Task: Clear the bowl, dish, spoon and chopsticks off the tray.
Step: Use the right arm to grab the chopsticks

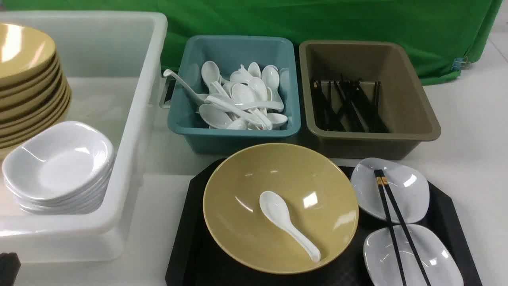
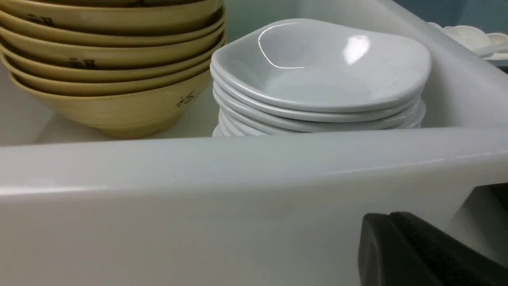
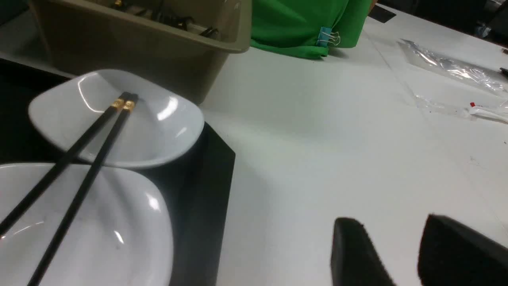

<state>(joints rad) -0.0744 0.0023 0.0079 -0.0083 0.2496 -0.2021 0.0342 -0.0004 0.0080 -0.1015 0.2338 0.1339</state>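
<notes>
The black tray lies at the front centre. The mustard-yellow bowl sits on it with the white spoon lying inside. Two white dishes sit on the tray's right side, and the black chopsticks lie across both. They also show in the right wrist view. My right gripper is open and empty over bare table, to the right of the tray. My left gripper is shut and empty, raised above the table in front of the white tub.
The white tub at the left holds a stack of yellow bowls and a stack of white dishes. A teal tub of spoons and a brown tub of chopsticks stand behind the tray. Green cloth hangs at the back.
</notes>
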